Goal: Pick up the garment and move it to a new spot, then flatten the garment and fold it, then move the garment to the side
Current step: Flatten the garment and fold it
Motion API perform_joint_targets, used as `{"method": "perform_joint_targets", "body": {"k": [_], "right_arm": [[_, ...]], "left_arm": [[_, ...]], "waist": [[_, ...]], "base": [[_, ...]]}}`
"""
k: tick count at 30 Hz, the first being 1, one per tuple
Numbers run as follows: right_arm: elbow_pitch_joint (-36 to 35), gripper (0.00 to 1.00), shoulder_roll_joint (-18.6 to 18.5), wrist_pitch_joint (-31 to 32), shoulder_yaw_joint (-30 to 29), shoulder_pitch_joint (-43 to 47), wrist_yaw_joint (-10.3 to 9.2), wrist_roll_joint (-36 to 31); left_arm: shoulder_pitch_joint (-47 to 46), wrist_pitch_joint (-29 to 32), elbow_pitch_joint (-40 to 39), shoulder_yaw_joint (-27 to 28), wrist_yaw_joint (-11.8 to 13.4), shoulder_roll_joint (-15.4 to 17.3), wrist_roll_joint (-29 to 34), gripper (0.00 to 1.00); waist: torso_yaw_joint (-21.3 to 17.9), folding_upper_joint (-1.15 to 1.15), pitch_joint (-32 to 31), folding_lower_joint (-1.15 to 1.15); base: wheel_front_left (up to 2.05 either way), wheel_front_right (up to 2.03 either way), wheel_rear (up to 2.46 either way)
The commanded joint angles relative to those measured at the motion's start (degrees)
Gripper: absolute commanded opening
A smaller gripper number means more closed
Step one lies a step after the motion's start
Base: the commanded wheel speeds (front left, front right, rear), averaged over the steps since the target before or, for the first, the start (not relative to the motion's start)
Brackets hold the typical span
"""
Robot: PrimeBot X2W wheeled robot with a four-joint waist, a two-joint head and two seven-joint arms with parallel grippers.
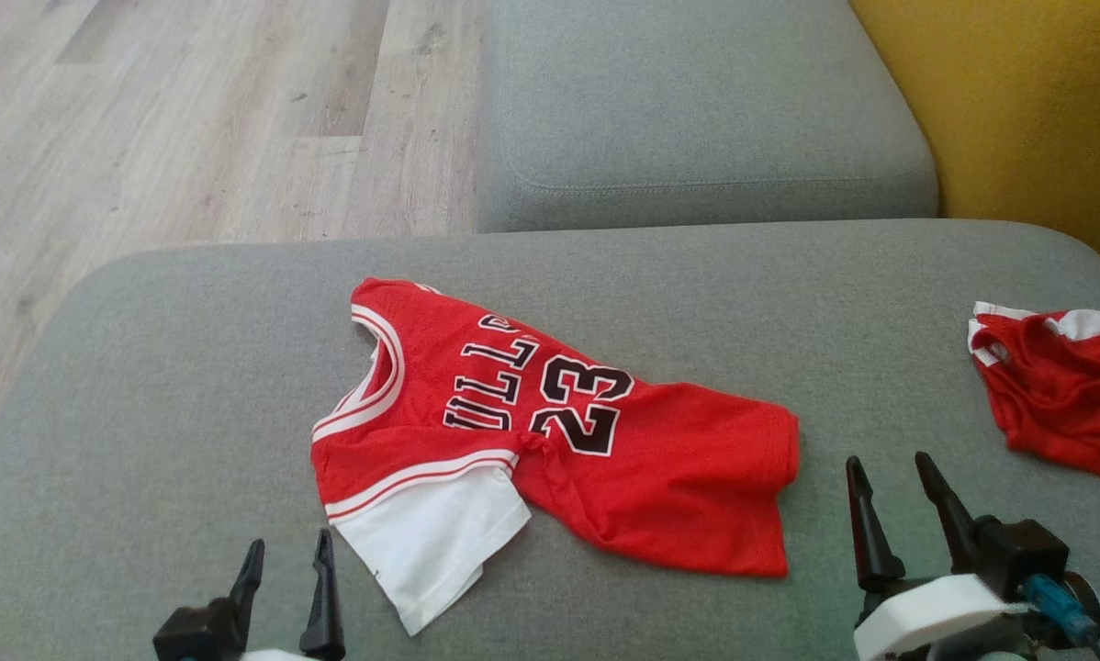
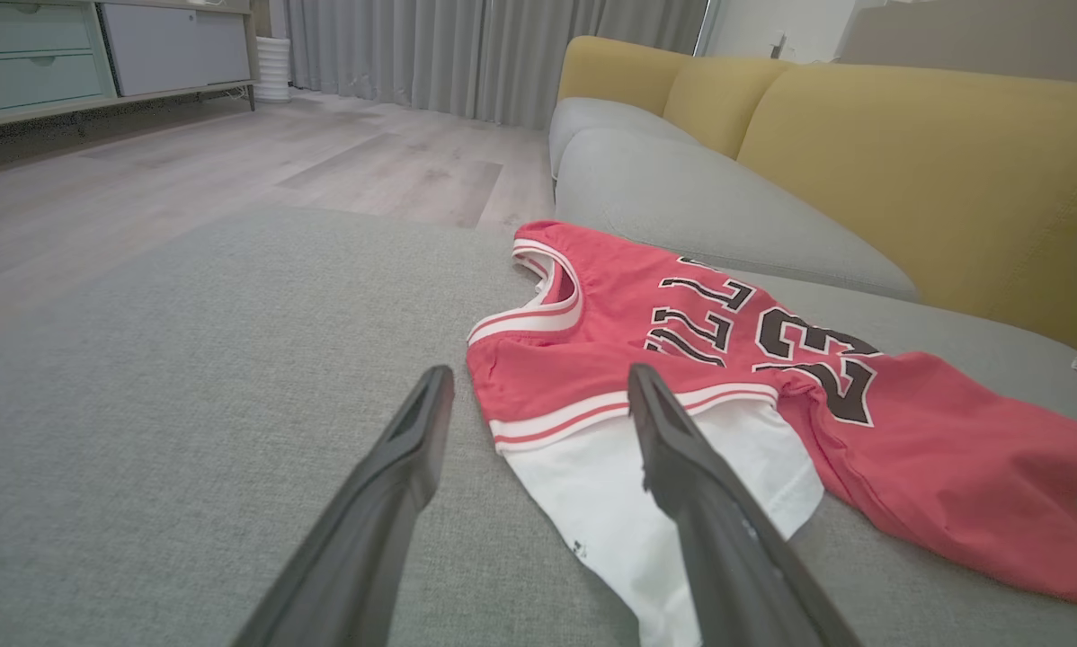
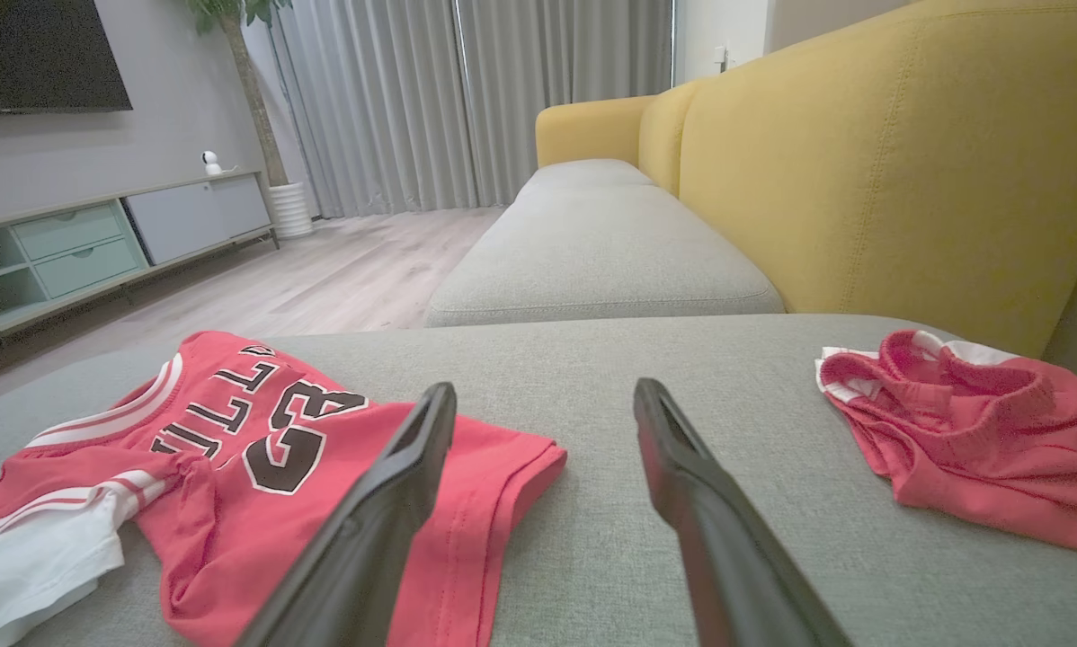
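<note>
Setting: a broad grey cushion (image 1: 146, 413) of a sofa, seen from above and from both wrists.
Garment (image 1: 550, 431): a red short-sleeved jersey with black, white-edged lettering and the number 23, lying at the middle of the grey cushion.
Garment's lie: the white-trimmed neck points to the cushion's left side and the hem to its right. The cloth is rumpled, with a fold running across its near half.
White part: a white sleeve sticks out from under the striped red edge, toward the cushion's near edge.
Left tool (image 1: 290, 542): above the near left part of the cushion, fingers spread apart and holding nothing. It is close to the white sleeve, not touching it.
Right tool (image 1: 886, 461): above the near right part of the cushion, fingers likewise spread and empty.
Second red garment (image 1: 1060, 390): bunched at the cushion's far right edge.
Beyond the cushion: a wooden floor (image 1: 192, 119) and a yellow backrest (image 1: 1037, 110).
</note>
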Motion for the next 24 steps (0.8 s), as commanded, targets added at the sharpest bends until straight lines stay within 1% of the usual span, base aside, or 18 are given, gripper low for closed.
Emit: {"method": "perform_joint_targets", "body": {"k": [1, 7, 16, 19, 20, 24], "right_arm": [[-1.6, 1.00, -0.4, 0.1, 1.6, -1.4, 0.37, 0.5], [-1.5, 1.00, -0.4, 1.0, 2.4, -1.1, 0.37, 0.7], [-1.2, 1.00, -0.4, 2.3, 3.1, -0.6, 0.37, 1.1], [-0.3, 1.00, -0.4, 3.3, 3.8, 0.0, 0.37, 1.2], [0.3, 1.00, -0.4, 3.6, 4.4, 0.4, 0.37, 1.6], [1.4, 1.00, -0.4, 4.0, 5.6, 0.3, 0.37, 2.2]], "left_arm": [[-3.2, -0.2, -1.2, 2.6, -0.1, 1.4, -0.1, 1.00], [-4.0, -0.1, -1.6, 2.4, -0.1, 1.5, 0.1, 1.00], [-3.7, 0.6, -2.4, 1.4, 0.7, 1.2, 0.4, 1.00], [-2.7, 2.9, -1.5, 0.0, 0.2, 0.1, -0.8, 1.00], [-2.2, 4.5, -0.2, -1.0, -0.5, -1.2, -2.1, 1.00], [-2.5, 7.0, 3.6, -2.4, -2.5, -3.9, -4.5, 1.00]], "waist": [[0.1, 0.00, 0.0, 0.00], [0.4, 0.00, -0.1, 0.00], [0.3, 0.00, 0.6, 0.00], [0.2, 0.00, 1.4, 0.00], [0.0, 0.00, 2.1, 0.00], [-0.8, 0.00, 3.5, 0.00]], "base": [[0.00, 0.00, 0.00], [0.00, 0.00, 0.00], [0.00, 0.00, 0.00], [0.00, 0.00, 0.00], [0.00, 0.00, 0.00], [0.00, 0.00, 0.00]]}}
